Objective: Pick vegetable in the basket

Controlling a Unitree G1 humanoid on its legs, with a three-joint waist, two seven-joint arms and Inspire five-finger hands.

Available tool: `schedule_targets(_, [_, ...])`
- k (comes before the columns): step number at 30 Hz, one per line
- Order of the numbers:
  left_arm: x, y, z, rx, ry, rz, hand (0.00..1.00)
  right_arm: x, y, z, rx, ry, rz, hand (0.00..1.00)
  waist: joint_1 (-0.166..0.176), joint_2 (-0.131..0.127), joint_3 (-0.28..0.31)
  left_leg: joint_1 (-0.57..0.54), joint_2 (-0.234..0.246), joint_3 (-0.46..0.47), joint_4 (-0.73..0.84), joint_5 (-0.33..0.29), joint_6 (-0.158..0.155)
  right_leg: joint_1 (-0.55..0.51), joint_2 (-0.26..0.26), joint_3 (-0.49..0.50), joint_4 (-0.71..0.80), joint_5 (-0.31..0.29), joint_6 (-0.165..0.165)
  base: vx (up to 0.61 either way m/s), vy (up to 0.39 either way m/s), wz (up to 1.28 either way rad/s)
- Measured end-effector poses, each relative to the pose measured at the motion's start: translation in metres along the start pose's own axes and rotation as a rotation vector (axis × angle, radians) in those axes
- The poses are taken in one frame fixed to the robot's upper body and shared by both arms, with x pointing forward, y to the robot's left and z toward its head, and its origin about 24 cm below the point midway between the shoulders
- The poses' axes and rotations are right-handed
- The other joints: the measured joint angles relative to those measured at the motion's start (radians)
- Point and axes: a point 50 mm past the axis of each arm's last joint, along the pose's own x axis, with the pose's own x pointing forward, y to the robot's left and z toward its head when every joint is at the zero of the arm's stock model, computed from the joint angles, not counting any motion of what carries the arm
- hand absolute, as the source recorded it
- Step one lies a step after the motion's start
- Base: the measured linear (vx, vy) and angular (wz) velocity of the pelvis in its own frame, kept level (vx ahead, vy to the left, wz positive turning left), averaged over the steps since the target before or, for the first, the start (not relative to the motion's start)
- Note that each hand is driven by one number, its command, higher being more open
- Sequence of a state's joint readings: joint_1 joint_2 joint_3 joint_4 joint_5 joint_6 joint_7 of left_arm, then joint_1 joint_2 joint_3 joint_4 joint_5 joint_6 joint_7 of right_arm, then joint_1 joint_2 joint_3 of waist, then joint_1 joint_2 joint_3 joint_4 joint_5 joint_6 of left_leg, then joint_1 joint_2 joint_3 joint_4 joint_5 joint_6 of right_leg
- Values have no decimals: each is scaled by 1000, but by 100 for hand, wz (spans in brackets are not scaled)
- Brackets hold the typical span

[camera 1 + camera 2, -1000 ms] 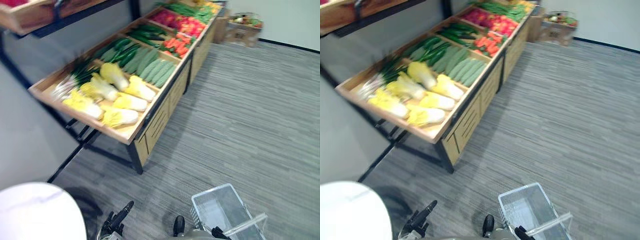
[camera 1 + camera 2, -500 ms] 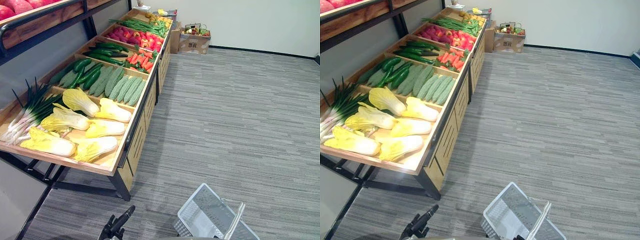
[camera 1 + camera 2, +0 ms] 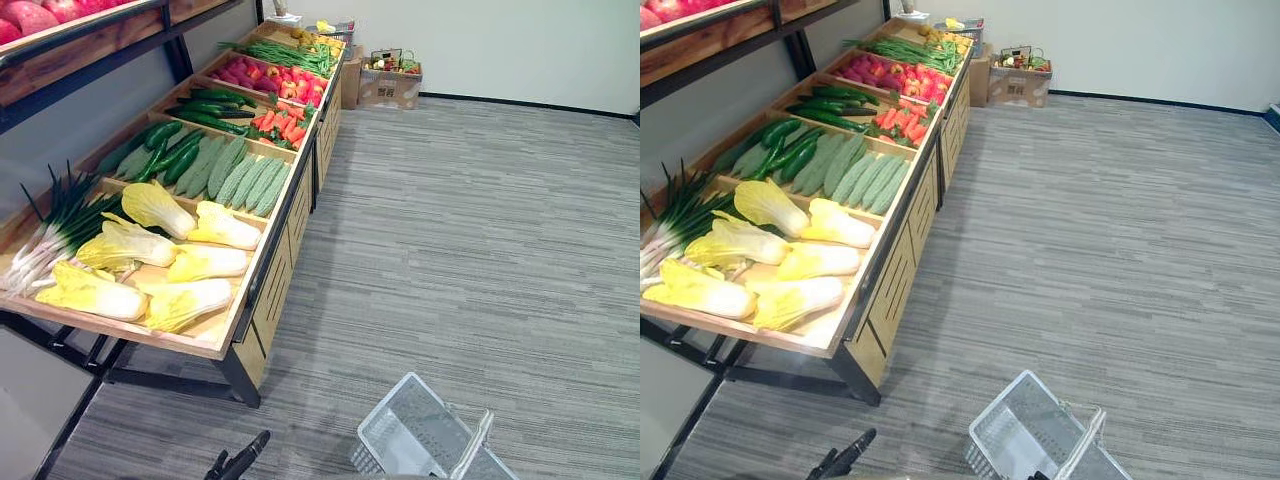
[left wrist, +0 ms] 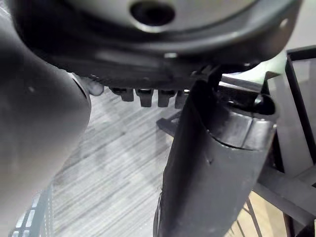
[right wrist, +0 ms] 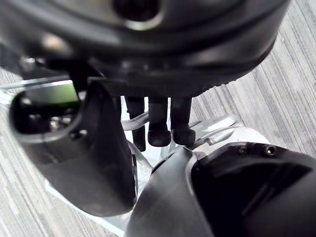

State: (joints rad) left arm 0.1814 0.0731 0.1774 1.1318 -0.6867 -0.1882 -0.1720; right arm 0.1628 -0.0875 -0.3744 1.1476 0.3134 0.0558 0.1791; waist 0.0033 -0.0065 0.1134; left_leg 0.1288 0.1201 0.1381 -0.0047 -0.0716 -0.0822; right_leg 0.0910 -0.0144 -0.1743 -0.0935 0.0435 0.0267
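Observation:
A clear plastic basket (image 3: 405,440) hangs low at the bottom right, with nothing in it. In the right wrist view my right hand (image 5: 159,123) has its fingers curled round the basket's handle (image 5: 217,124). My left hand (image 3: 240,466) shows at the bottom edge with straight fingers (image 4: 148,96) and holds nothing, well short of the stall. The vegetables lie on a long wooden stall (image 3: 255,290) to the left: pale yellow cabbages (image 3: 185,260) nearest, spring onions (image 3: 55,230) beside them, then bitter gourds (image 3: 245,178), cucumbers (image 3: 160,155) and red vegetables (image 3: 285,120).
An upper shelf (image 3: 90,45) with red produce overhangs the stall's back. A cardboard box (image 3: 390,85) stands by the far wall. Grey striped carpet (image 3: 470,250) stretches to the right of the stall.
The camera has swung and levelled out; a white round shape at the lower left has left the picture. The basket stays in my right hand and the left hand sits lower in view.

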Motion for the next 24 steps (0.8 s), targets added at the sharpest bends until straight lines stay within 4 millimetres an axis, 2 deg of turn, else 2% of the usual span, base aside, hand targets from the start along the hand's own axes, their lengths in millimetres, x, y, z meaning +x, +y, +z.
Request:
schedule_targets(2, [0, 0, -1, 5, 5, -5, 100, 0, 0, 2, -2, 0, 0, 0, -1, 5, -2, 6, 9, 18, 0, -5, -8, 0, 6, -8, 16, -4, 4, 91, -17, -6])
schedule_targets(4, [-1, -1, -4, 22, 26, -12, 100, 1, 2, 8, -10, -12, 8, 0, 7, 12, 8, 29, 33, 72, 4, -13, -19, -34, 19, -23, 118, -42, 44, 103, -25, -37])
schedule_targets(5, [0, -2, -4, 29, 30, -14, 100, 2, 3, 10, -10, -17, 12, 0, 8, 14, 9, 33, 37, 93, 9, -13, -18, -59, 16, -39, 171, -60, 54, 78, -20, -53])
schedule_targets(7, [1, -3, 1, 69, 28, -35, 100, 3, 9, 16, -8, -51, 28, 0, 9, 5, 33, 71, 31, 147, 12, -22, -3, -168, -38, -107, 468, -141, 99, 37, 22, -38])
schedule_targets(9, [2, -5, 5, 79, 18, -52, 100, 3, 12, 23, -13, -86, 41, 0, -4, -10, 53, 105, 13, 146, 9, -41, 14, -233, -111, -147, 675, -159, 121, 28, 63, 1])
schedule_targets(10, [3, -6, 7, 80, 13, -54, 100, 3, 12, 23, -12, -90, 42, 0, -8, -12, 62, 117, 11, 141, 8, -46, 12, -258, -137, -161, 736, -165, 132, 14, 59, 32])
schedule_targets(11, [2, -2, 10, 85, 3, -44, 100, 3, 12, 19, 35, -97, 38, 0, -12, -24, 65, 128, 11, 124, 16, -62, 19, -268, -184, -192, 746, -219, 86, -2, 20, 30])
schedule_targets(13, [2, 0, 12, 85, -4, -38, 100, 2, 10, 18, 41, -95, 37, 0, -6, -31, 69, 133, 20, 114, 27, -76, 10, -272, -218, -193, 668, -220, 82, 10, -47, 18])
schedule_targets(14, [1, 3, 11, 82, -2, -30, 100, 2, 9, 18, 55, -100, 38, 0, -6, -31, 69, 131, 38, 111, 41, -88, -2, -277, -230, -181, 575, -203, 92, 103, -222, 2])
schedule_targets(15, [-2, 9, 8, 80, 8, -9, 100, 2, 10, 17, 66, -102, 40, 0, -5, -31, 68, 126, 67, 111, 63, -109, -28, -279, -225, -148, 447, -146, 104, 138, -266, -2])
schedule_targets(16, [-2, 10, 7, 80, 10, -5, 100, 2, 10, 17, 67, -102, 40, 0, -4, -33, 69, 127, 72, 111, 69, -115, -35, -276, -222, -142, 420, -129, 108, 218, -345, -1])
schedule_targets(17, [-4, 16, 8, 77, 9, 13, 100, 2, 12, 14, 68, -94, 47, 0, -4, -44, 73, 134, 91, 111, 88, -135, -64, -252, -214, -107, 338, -74, 123, 264, -379, 9])
schedule_targets(18, [-4, 21, 12, 82, 1, 31, 100, 3, 13, 11, 75, -88, 45, 0, -7, -48, 76, 148, 117, 103, 102, -157, -93, -244, -197, -99, 346, 12, 113, 279, -388, 18])
schedule_targets(19, [-3, 18, 10, 75, 4, 27, 100, 2, 12, 13, 78, -98, 44, 0, -11, -34, 75, 157, 143, 102, 101, -160, -98, -245, -174, -112, 382, -22, 87, 295, -370, 19])
schedule_targets(20, [-3, 16, 8, 80, 10, 26, 100, 2, 11, 17, 64, -103, 46, 0, -7, -12, 70, 169, 180, 102, 110, -141, -92, -255, -145, -127, 440, -90, 67, 306, -341, 7])
schedule_targets(21, [-3, 16, 10, 66, -1, 28, 100, 3, 9, 21, 53, -98, 42, 0, 1, -8, 70, 148, 200, 102, 170, -112, -68, -259, -131, -130, 468, -128, 49, 318, -350, -2])
schedule_targets(22, [-2, 15, 11, 49, -12, 28, 100, 3, 9, 20, 48, -89, 41, 0, 1, -6, 62, 118, 210, 101, 218, -94, -50, -257, -125, -134, 463, -140, 42, 333, -367, 4])
schedule_targets(23, [0, 11, 15, 25, -35, 19, 100, 3, 7, 18, 47, -81, 37, 0, -3, -6, 48, 42, 240, 99, 336, -59, -1, -234, -107, -148, 419, -145, 34, 347, -360, 20])
schedule_targets(24, [1, 8, 17, 7, -50, 10, 100, 2, 5, 17, 46, -72, 31, 0, -4, 5, 51, -11, 273, 97, 440, -29, 37, -194, -86, -159, 368, -144, 25, 430, -416, 32])
